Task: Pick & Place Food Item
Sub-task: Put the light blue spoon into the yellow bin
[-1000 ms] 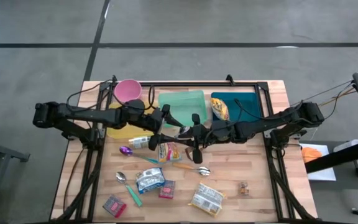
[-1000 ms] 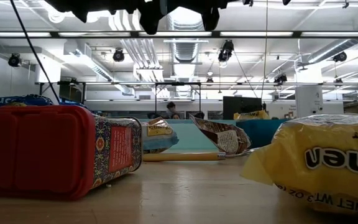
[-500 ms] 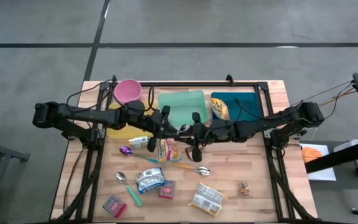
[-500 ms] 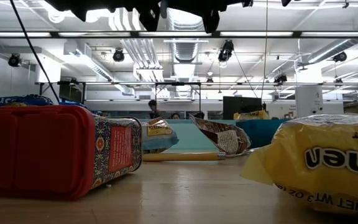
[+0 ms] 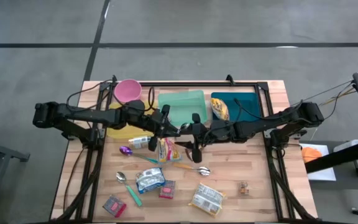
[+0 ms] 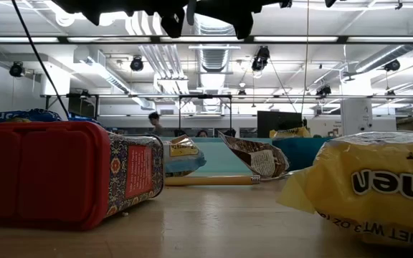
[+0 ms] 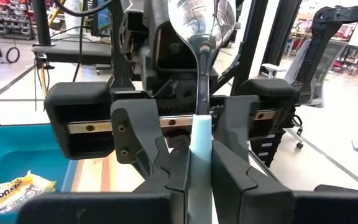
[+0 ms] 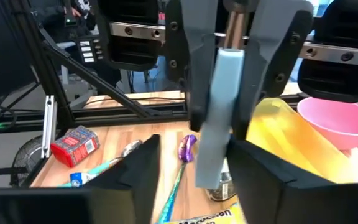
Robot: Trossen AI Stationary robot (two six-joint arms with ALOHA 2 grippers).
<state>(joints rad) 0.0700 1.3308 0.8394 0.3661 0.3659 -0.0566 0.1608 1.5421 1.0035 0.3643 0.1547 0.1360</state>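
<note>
the two arms met above the middle of the counter point(image 5: 260, 186); between them was a spoon point(image 7: 199, 74) with a pale blue handle, up in the air; the left fingers point(image 7: 185, 163) were clenched on the handle; the right fingers point(image 8: 135, 168) stood apart on either side of the same handle, not squeezing it; on the far side sat a pink bowl point(image 5: 128, 91), a green tray point(image 5: 182, 102) and a teal tray point(image 5: 244, 102); snack packets point(image 5: 207, 199) lay near the front.
</note>
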